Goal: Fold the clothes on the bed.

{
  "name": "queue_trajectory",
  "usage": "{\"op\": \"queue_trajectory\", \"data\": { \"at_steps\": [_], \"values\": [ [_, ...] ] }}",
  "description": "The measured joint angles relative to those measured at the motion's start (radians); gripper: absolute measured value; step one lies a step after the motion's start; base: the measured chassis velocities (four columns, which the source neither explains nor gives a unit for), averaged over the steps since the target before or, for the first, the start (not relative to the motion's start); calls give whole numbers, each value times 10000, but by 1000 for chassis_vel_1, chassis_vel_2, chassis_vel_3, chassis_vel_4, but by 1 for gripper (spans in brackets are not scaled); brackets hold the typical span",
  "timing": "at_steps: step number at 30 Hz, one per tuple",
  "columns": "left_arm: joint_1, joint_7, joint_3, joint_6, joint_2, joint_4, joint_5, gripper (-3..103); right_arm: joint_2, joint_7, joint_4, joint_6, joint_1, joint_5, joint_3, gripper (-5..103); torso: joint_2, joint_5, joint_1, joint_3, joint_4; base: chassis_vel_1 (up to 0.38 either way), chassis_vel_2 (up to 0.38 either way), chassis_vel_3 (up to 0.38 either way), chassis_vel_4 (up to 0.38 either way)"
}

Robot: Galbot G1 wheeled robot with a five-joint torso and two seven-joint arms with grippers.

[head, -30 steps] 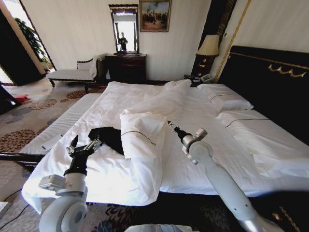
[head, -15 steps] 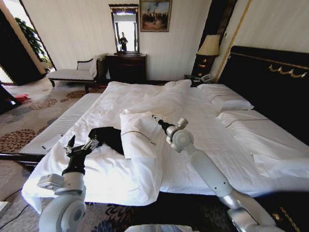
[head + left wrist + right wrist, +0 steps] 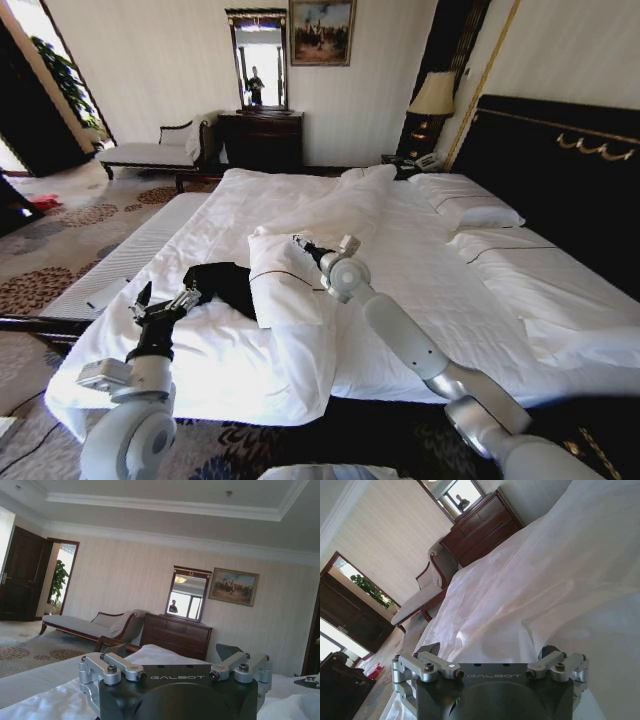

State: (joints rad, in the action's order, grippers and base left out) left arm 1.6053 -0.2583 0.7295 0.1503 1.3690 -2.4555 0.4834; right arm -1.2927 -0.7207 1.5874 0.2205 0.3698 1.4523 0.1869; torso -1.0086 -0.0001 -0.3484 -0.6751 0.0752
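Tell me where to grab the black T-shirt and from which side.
Probably the T-shirt's exposed near-left edge, from the left and above. It lies bunched on the bed, its right side against the folded duvet. The left gripper, open, is beside that edge.

A dark wooden dresser (image 3: 261, 140) stood against the striped far wall, with a tall mirror (image 3: 258, 58) on top of it and a framed painting (image 3: 321, 32) hung just beside the mirror. A pale chaise lounge (image 3: 158, 152) sat next to the dresser on a patterned carpet (image 3: 62, 240). A lamp (image 3: 433, 95) with a cream shade stood in the corner, and a leafy plant (image 3: 65, 82) showed by the doorway.
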Motion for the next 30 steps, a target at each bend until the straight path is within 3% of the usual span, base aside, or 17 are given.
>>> {"op": "queue_trajectory", "data": {
  "at_steps": [19, 24, 27, 30],
  "values": [
    [-228, -18, 120, -20, -123, 298, 86, 100, -745, -193, -2121, 17, -1241, -373, 842, 103, -1, 1, 0, 0, 2, 0, 0, 0, 0],
    [-288, -26, 192, -20, -190, 362, 168, 100, -825, 12, -2135, -145, -1067, -594, 1133, 90, -1, 1, 0, 0, 1, 0, 0, 0, 0],
    [-330, -29, 199, -20, -207, 433, 202, 100, -1003, 191, -2208, -352, -920, -824, 1182, 73, -1, 1, 0, 1, 0, 0, 0, 0, 0],
    [-340, -30, 195, -21, -210, 444, 210, 100, -1067, 244, -2270, -405, -906, -907, 1134, 68, -2, 1, 0, 0, -1, 0, 0, 0, 0]
  ]
}}
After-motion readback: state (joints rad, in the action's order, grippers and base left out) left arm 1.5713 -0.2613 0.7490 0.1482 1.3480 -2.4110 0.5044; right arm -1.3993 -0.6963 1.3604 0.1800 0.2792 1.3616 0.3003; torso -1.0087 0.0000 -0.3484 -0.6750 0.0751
